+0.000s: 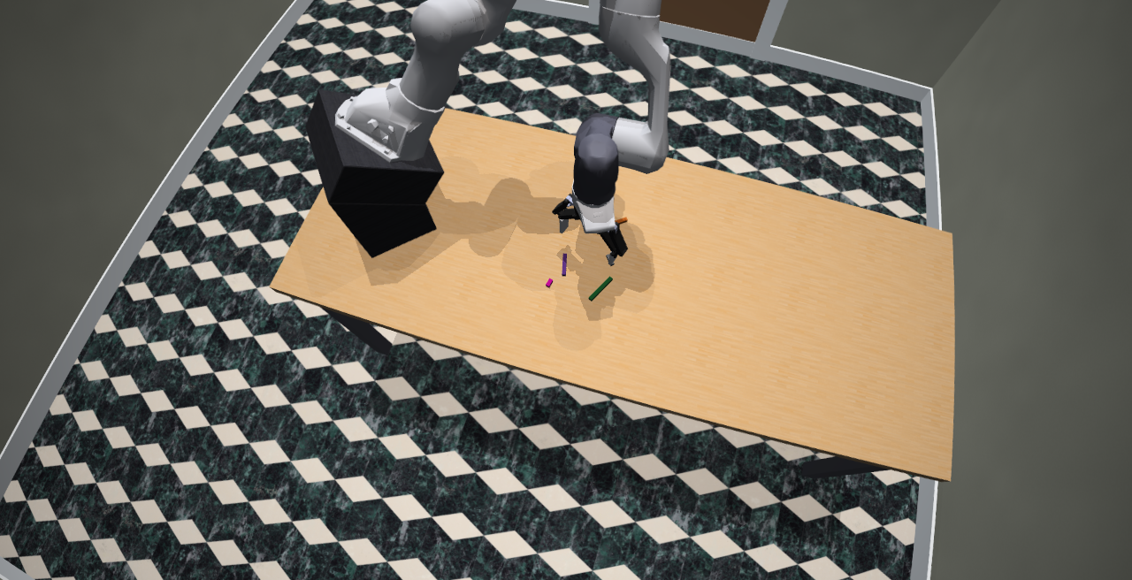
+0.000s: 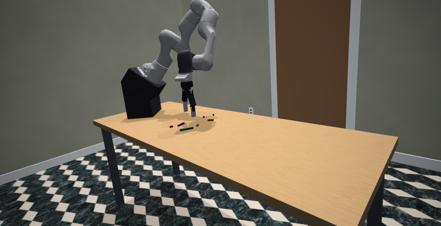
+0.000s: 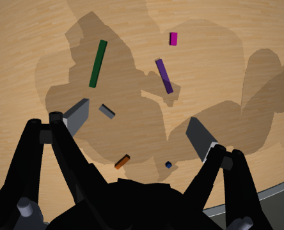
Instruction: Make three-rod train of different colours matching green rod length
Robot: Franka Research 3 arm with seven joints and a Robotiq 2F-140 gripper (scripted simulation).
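My gripper [image 1: 587, 241] [image 2: 189, 110] [image 3: 139, 117] is open and empty above the table. The green rod [image 1: 600, 288] [image 2: 186, 129] [image 3: 98, 64], purple rod [image 1: 564, 264] [image 2: 181, 124] [image 3: 164, 76] and magenta rod [image 1: 549, 283] [image 2: 171, 126] [image 3: 174, 39] lie apart. The grey rod [image 2: 197, 125] [image 3: 107, 111] lies near the left finger in the wrist view, hidden in the top view. The orange rod [image 1: 622, 220] [image 2: 210, 119] [image 3: 122, 161] lies below it in the wrist view. One blue rod [image 2: 203, 116] and another blue rod [image 2: 213, 114] lie apart; the wrist view shows only one.
The rods lie on the wooden table [image 1: 791, 315] [image 2: 277, 150], which extends far to the right in the top and exterior views. The black robot base [image 1: 384, 188] [image 2: 138, 98] stands at its left end. The arm casts shadows over several rods.
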